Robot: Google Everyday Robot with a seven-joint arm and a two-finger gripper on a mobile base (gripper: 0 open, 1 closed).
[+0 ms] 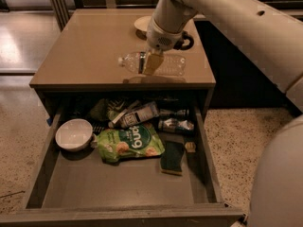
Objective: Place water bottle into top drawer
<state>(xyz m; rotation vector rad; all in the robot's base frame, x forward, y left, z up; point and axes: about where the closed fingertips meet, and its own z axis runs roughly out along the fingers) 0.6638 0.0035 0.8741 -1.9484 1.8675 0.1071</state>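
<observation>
Camera view: water bottle (173, 64) is clasped by the gripper (150, 65); bare floor of the top drawer (118, 188) below should be targeted.

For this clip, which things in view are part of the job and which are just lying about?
Part of the job:
water bottle, held above the table
top drawer, open
gripper, closed on the water bottle's middle

Just lying about, all in the top drawer:
white bowl
green snack bag
labelled bottle
silver can
dark sponge
</observation>
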